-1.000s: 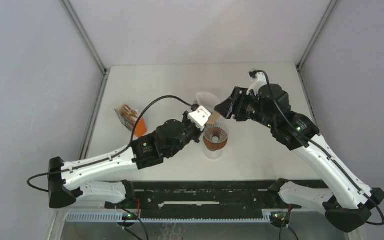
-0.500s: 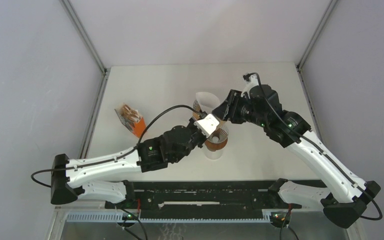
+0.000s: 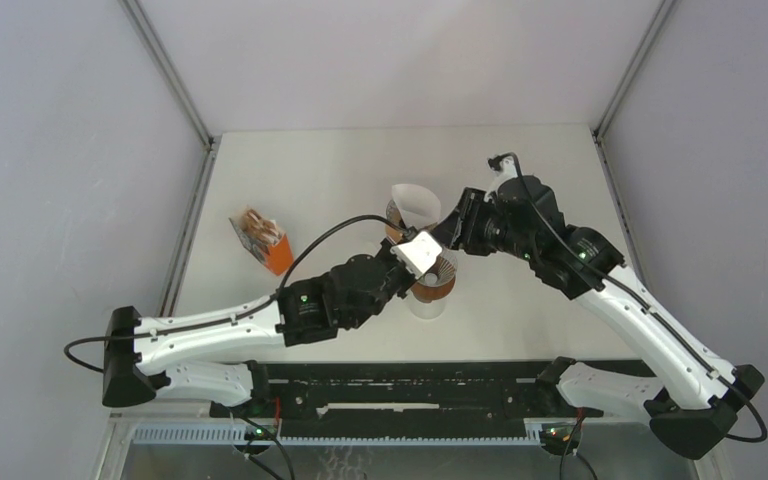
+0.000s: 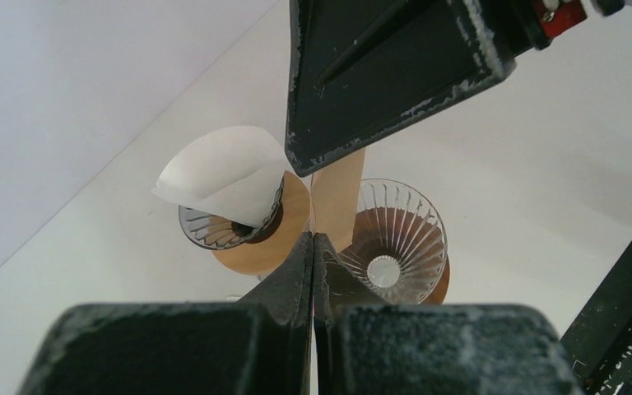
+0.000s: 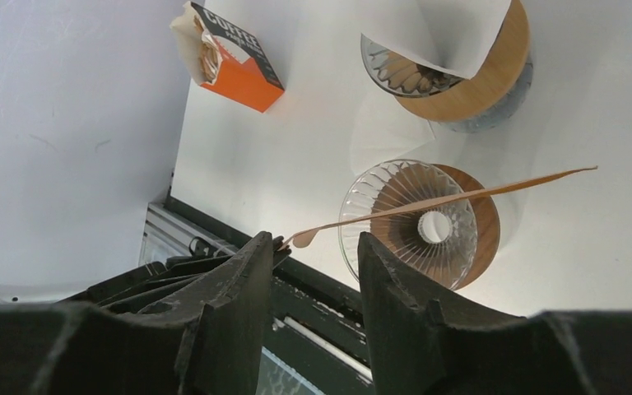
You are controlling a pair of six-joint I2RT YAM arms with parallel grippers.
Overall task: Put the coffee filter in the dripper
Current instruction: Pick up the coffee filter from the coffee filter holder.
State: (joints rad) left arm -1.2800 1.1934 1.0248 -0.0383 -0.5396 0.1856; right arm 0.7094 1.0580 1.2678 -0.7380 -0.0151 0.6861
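Note:
My left gripper (image 4: 313, 240) is shut on a flat brown coffee filter (image 4: 336, 191) and holds it edge-up just above the near glass dripper (image 4: 395, 245), which has a wooden collar. In the right wrist view the filter (image 5: 461, 196) shows as a thin line crossing over this dripper (image 5: 415, 222). My right gripper (image 5: 317, 251) is open and empty, close to the filter's far end; it also shows in the top view (image 3: 452, 232). In the top view the left gripper (image 3: 420, 254) sits at the dripper's (image 3: 436, 284) left rim.
A second dripper (image 3: 400, 215) holding a white filter (image 3: 415, 198) stands just behind the near one. An orange box of filters (image 3: 265, 240) lies to the left. The black base rail (image 3: 410, 385) runs along the near edge.
My left arm has carried the brown filter slightly nearer, over the near dripper. My right gripper has shifted slightly lower and nearer, toward the filter.

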